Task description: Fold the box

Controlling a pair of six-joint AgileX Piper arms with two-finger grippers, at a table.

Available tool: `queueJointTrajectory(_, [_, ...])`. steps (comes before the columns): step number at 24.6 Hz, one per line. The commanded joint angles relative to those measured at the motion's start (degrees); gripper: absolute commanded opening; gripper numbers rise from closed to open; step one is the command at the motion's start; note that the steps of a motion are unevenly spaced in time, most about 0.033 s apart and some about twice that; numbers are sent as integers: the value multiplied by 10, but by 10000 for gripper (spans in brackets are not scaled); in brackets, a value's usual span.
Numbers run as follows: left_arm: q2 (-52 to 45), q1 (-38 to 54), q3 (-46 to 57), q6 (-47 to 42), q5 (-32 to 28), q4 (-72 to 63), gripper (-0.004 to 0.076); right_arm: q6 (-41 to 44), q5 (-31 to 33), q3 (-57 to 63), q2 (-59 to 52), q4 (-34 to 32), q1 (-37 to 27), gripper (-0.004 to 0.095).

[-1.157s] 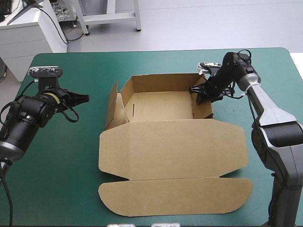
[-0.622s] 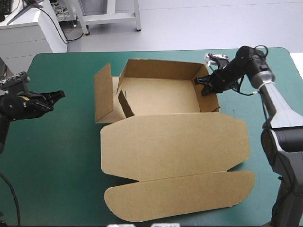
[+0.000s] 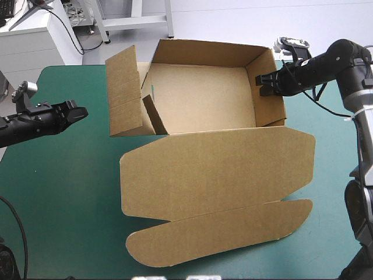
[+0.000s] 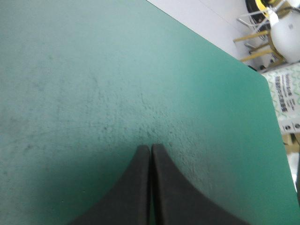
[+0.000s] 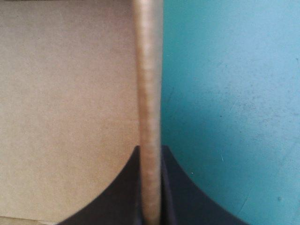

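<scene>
— Here, mid-table: the brown box [image 3: 210,146], its tray [image 3: 201,99] raised off the teal-green table [image 3: 58,192] at the far side, its lid [image 3: 215,175] trailing flat toward the near edge. Who has hold of it?

— The right gripper [image 3: 267,83]. Its black fingers [image 5: 187,197] are clamped on the tray's right wall [image 3: 271,111], one inside and one outside, with the board edge running straight up between them in the right wrist view. That pinch looks like the reason the tray hangs tilted: the wall serves as a handle.

— And the left gripper [image 3: 81,111]?

— Closed on nothing, its fingers meeting in a point over bare cover, near the table's left edge and well apart from the box. It is likely parked out of the way while the box is lifted.

— The left side looks unfinished.

— It is. The left side panel [image 3: 123,93] stands splayed outward, not tucked, with a small inner tab [image 3: 153,116] leaning loose beside it. A fold there seems the next job.

— What changed from just before?

— The tray has risen and swung toward the far edge, showing higher than earlier. The right gripper has kept its hold and travelled up with the wall. The left gripper has stayed about where it was, and the left side panel has opened wider as the box came up
</scene>
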Motion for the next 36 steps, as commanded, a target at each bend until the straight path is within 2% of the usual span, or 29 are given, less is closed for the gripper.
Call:
queueJointTrajectory(1, [-17,-12,-15,53,47,-77,-4,-9,3,-16,-29,37,13,-17])
queueJointTrajectory(3, [-17,-22,-15,92,74,-95,22,-10,3,-16,-29,23,24,-17])
queueJointTrajectory(6, [-17,-34,-15,111,105,-99,114,-10,-1,-16,-28,20,37,-18])
queueJointTrajectory(12, [-17,-59,-15,110,114,-121,403,-3,-4,-16,-9,22,55,-17])
queueJointTrajectory(14, [-18,-64,-15,110,118,-135,459,-2,-6,-16,-3,19,61,-17])
queueJointTrajectory(18, [-18,-64,-15,110,162,-164,465,17,-12,-16,11,-3,74,-18])
queueJointTrajectory(24, [-27,-67,-15,94,162,-161,460,42,-34,-16,41,19,100,-17])
queueJointTrajectory(29, [-38,-108,-15,94,162,-151,460,59,-90,-16,56,16,150,-17])
queueJointTrajectory(32, [-41,-113,-15,94,162,-129,460,65,-104,-16,62,-1,168,-17])
queueJointTrajectory(36, [-48,-113,-15,94,159,-99,459,98,-124,-16,79,-70,201,-17])
